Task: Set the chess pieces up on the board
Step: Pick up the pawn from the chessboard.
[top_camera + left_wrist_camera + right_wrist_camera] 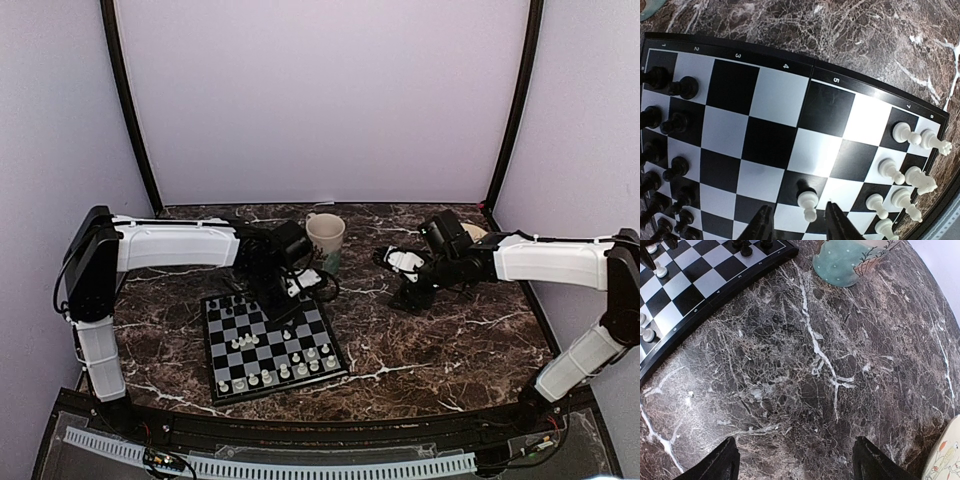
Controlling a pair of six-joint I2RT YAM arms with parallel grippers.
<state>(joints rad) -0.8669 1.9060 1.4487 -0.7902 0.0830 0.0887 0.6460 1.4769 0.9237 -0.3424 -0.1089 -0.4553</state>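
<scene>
Dark, white-veined marble bench [450, 340], seen from above and from both wrists. The left arm [170, 245] reaches from the bench's left edge to the board's far edge. The right arm [550, 260] reaches inward from the right edge over bare marble. The board [228, 328] lies flat left of centre, close to the bench's near edge and turned slightly askew. A cream mug [325, 238] with a teal base stands upright on the bench just beyond the board's far right corner.

The right claw [795, 440] hangs over bare marble beside the board, jaws wide, nothing between them. The left claw [799, 206] is over the board, jaws narrowly parted on either side of a single upright white pawn [807, 201], with a gap visible on each side of it.

The black pieces [670, 125] line the board's far edge. The white pieces [905, 165] gather along its near edge, a few standing nearer the centre.
</scene>
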